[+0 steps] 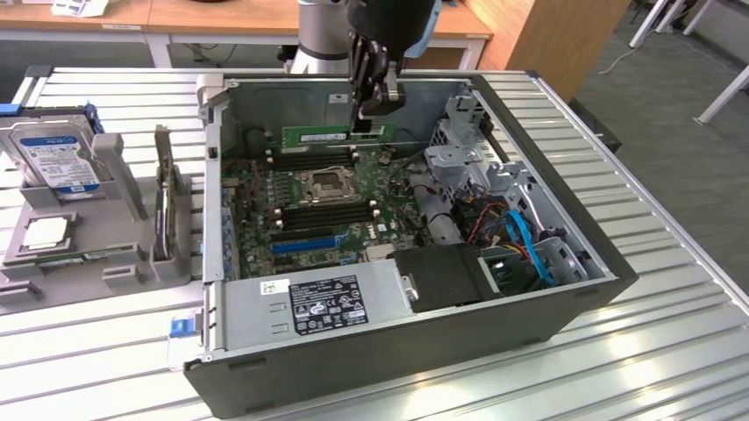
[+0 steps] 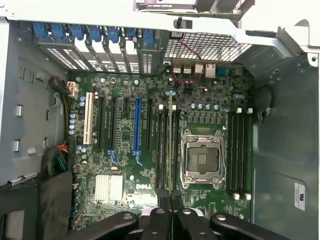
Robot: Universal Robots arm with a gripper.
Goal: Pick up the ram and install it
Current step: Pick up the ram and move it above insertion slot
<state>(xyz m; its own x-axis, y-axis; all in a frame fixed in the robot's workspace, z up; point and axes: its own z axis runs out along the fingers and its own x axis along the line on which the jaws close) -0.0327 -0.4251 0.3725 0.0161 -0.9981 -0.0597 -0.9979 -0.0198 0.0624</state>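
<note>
A ribbed metal worktable [image 1: 655,351] catches bright reflections, backed by pale wooden desks [image 1: 210,17] and a wooden cabinet side [image 1: 550,39]; grey floor [image 1: 679,149] runs past white furniture legs [image 1: 725,90] at the exterior view's right.

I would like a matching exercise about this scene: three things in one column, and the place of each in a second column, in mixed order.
1 ram
2 hard drive
3 processor socket

A outside the case, on the exterior view's left
B on the motherboard, inside the case
C held in the shut pincer, above the motherboard

Pairs: 1-C, 2-A, 3-B
</note>
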